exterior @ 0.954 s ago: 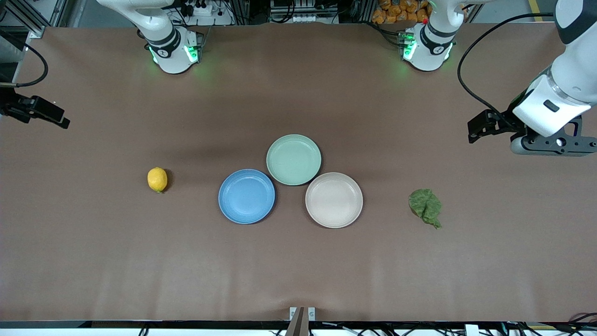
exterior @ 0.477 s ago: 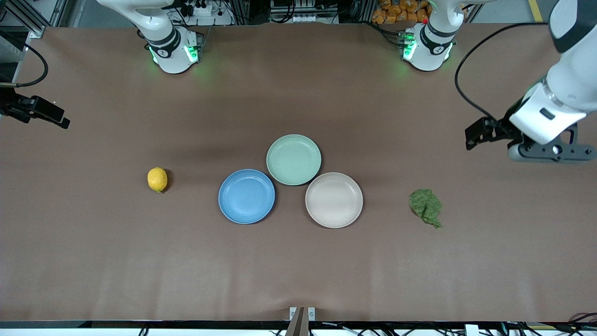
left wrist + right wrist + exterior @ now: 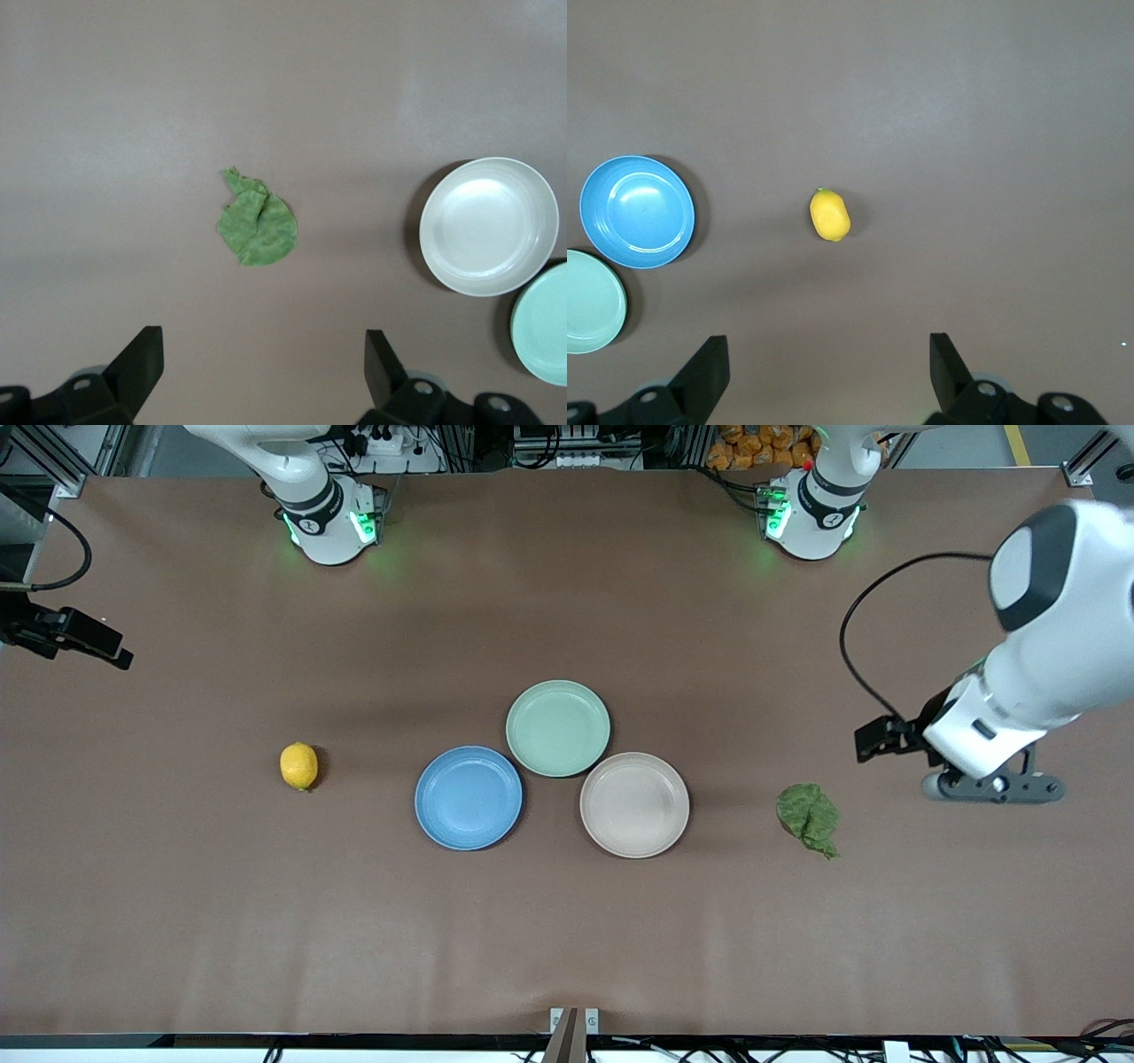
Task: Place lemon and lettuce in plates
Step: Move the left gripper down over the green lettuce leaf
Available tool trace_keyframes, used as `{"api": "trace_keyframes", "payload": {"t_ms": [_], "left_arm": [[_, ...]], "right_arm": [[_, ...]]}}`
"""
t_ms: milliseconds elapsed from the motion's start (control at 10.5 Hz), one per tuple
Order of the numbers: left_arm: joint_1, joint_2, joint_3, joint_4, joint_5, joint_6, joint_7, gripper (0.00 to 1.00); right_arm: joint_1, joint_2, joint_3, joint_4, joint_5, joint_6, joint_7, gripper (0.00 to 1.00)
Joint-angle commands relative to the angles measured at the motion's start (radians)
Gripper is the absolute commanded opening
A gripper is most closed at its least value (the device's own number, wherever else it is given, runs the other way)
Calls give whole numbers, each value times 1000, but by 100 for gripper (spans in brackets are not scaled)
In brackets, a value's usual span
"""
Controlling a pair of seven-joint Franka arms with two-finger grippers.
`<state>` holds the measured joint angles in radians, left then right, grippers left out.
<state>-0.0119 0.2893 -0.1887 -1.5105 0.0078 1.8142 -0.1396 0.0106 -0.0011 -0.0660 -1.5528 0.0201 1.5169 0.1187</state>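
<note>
Spanning nearly the whole front frame, the brown counter carries everything. Left arm enters at the right edge of the front frame, mid-height; its base is at top right. Right arm's base is at top left, and only a dark piece of that arm shows at the left edge, upper part; it waits.

Three plates sit touching or nearly touching in a cluster at frame centre: mint-green plate highest, blue plate lower and toward the right arm's end, beige plate lower and toward the left arm's end. All three are empty.

Left tool is spread wide with nothing between the fingers, hanging over bare counter toward the left arm's end, near the lettuce but not over it. Right tool is also spread wide and empty, over bare counter at the right arm's end.

Lettuce lies flat on the counter in the right-of-centre part of the front frame, apart from the beige plate, with its pointed tip toward the front camera. In the left wrist view the lettuce sits centre frame.

Lemon rests on the counter left of centre, well apart from the blue plate; it is centred in the right wrist view.
</note>
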Motion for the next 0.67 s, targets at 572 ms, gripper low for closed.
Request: {"api": "trace_keyframes", "payload": {"t_ms": [572], "left_arm": [[-26, -4, -5, -235, 18, 212, -40, 100]], "right_arm": [[-9, 7, 6, 17, -8, -14, 1, 100]]}}
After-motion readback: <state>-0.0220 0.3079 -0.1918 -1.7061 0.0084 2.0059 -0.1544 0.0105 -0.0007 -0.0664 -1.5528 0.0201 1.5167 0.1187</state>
